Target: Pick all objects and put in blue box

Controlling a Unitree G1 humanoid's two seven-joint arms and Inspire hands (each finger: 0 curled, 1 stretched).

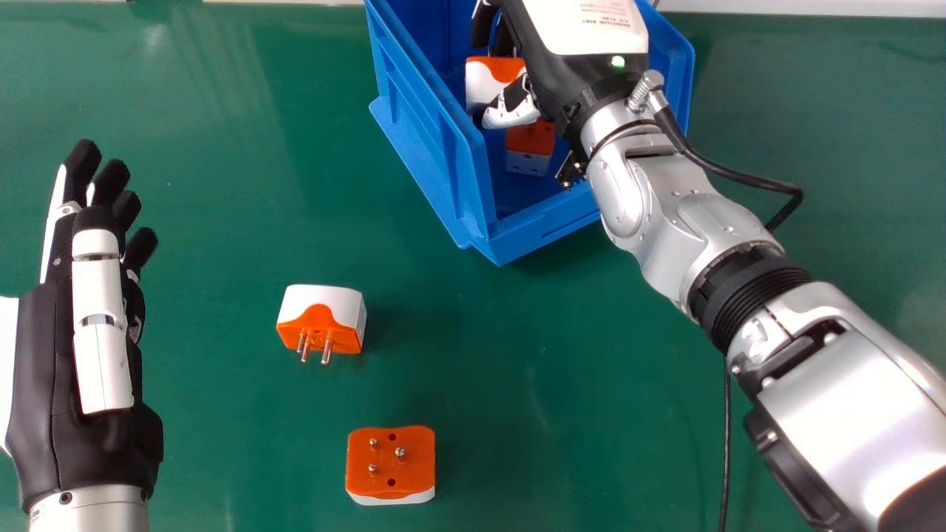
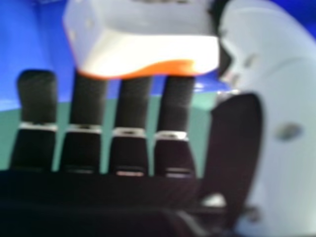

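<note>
A green table (image 1: 222, 185) spreads across the head view, its surface smooth and slightly glossy. Pale, soft-edged streaks of reflected light lie on it toward the far left, and a fainter bright patch at the right edge. A whitish strip (image 1: 813, 7) runs along the far edge, broken by a short dark stretch left of the middle.

A flat green surface (image 1: 562, 414) is carrying a rectangular blue plastic box (image 1: 429, 125), a white-and-orange plastic plug adapter (image 1: 325, 303) and a second such adapter (image 1: 392, 473).
</note>
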